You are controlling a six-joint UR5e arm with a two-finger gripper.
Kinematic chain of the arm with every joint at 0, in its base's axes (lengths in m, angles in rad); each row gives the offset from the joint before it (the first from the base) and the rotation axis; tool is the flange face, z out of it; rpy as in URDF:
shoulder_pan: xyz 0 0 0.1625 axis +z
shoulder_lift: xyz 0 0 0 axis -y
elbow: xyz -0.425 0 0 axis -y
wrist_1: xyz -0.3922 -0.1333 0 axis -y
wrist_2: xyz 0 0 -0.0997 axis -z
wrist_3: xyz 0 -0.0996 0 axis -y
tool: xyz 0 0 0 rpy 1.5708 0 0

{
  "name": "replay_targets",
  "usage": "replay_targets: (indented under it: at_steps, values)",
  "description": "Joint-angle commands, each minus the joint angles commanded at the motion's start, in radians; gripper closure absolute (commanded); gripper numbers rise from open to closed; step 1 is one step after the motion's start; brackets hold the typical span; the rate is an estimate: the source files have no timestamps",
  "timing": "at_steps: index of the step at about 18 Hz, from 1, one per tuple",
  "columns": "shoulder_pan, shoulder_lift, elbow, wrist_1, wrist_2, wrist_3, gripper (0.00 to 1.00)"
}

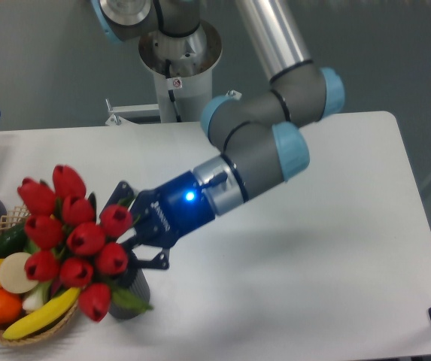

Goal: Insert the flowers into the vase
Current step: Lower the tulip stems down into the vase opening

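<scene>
Near the left side of the white table (313, 248) we see the bunch of red tulips with closed buds and green leaves (72, 237). The buds spread wide and lean a little to the left. Under them stands the short dark grey cylinder vase (134, 295), mostly hidden; the stems seem to go down into it, but we cannot see the mouth clearly. The two-finger gripper with a blue body (134, 242) reaches in from the right, and its dark fingers (149, 262) are close on both sides of the stems just above the vase. We cannot tell if they press the stems or only surround them. Just beside the flowers, on the left, a woven wicker basket (46, 329) holds a yellow banana (38, 316) and an orange (1, 306).
</scene>
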Motion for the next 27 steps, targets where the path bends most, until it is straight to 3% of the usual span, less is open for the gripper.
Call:
replay_targets:
  at_steps: [15,27]
  values:
    - [-0.003,0.011,-0.067,0.002,-0.002,0.037,0.87]
    - [0.011,0.031,-0.224,0.002,0.006,0.239,0.84]
